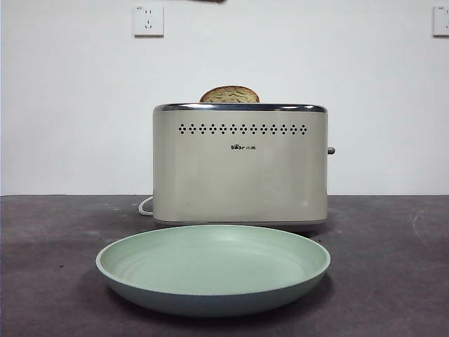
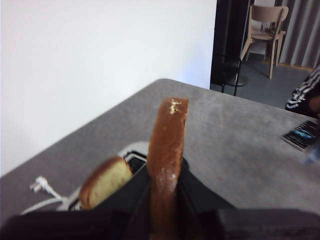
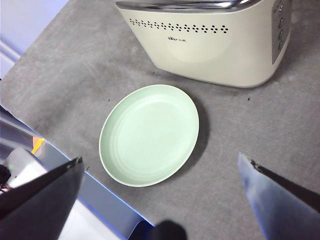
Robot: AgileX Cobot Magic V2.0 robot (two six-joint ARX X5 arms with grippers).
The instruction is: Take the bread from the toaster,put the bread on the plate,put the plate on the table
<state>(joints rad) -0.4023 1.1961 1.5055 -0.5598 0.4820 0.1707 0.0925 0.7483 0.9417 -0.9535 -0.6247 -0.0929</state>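
Note:
My left gripper is shut on the bread, a brown-crusted slice seen edge-on, held upright above the toaster's slots. It is almost out of the front view, with just a sliver showing at the top edge. A second slice sits in the toaster, and only its domed top shows in the front view. The cream toaster stands on the dark grey table. The mint-green plate lies empty on the table just in front of the toaster. My right gripper is open and empty, high above the plate and toaster.
The toaster's white cord trails behind it to a plug. A phone lies on the table's far side. The table's edge with a metal rail is below the right gripper. Wall sockets are behind.

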